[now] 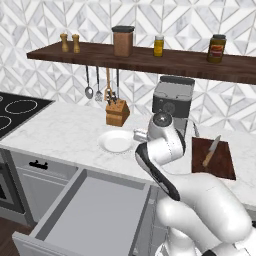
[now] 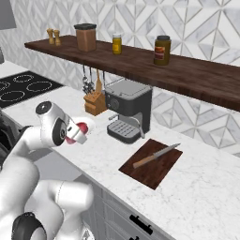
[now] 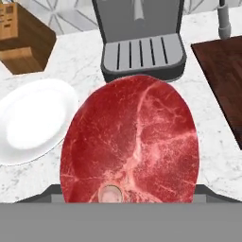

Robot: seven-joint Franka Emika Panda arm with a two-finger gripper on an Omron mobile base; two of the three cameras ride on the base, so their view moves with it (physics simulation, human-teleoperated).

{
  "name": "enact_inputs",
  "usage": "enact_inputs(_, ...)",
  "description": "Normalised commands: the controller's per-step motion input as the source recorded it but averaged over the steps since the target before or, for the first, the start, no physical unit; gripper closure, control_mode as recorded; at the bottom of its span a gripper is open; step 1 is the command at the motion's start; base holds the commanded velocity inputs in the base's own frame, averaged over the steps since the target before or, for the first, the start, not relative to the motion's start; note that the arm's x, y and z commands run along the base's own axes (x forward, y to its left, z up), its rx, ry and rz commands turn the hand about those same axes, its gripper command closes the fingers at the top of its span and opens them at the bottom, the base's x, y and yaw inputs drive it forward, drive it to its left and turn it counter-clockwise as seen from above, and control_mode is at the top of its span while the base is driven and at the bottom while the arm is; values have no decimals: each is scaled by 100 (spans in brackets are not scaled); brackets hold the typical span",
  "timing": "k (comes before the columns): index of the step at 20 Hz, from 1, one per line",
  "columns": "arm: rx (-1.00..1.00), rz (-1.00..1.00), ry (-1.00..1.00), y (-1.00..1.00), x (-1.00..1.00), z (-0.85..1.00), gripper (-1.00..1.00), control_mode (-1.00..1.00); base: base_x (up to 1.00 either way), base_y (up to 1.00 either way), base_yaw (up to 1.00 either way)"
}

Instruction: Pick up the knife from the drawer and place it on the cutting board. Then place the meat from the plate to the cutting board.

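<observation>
Hand view: pincer [image 2: 82,132] grasping the meat [image 3: 130,142] above the counter, beside the plate [image 3: 33,120].

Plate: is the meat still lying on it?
No, the plate lies bare on the counter, while the meat is held up in the gripper, off to the plate's side.

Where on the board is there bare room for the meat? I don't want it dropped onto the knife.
The knife lies slantwise across the middle of the cutting board. The bare patch is the near right corner, toward the counter edge. Around the coffee machine it is crowded. The gripper carries the meat above the counter between the plate and that machine.
</observation>
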Motion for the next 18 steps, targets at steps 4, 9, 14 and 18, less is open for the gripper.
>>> enact_inputs(4,4,-25,0,-100,-29,26,100,-100,0,0,0)
enact_inputs(9,8,-20,0,-100,-31,22,100,-100,0,0,0)
enact_inputs(14,12,-17,5,-100,-12,6,100,-100,0,0,0)
enact_inputs(18,4,-20,7,-100,0,0,100,-100,0,0,0)
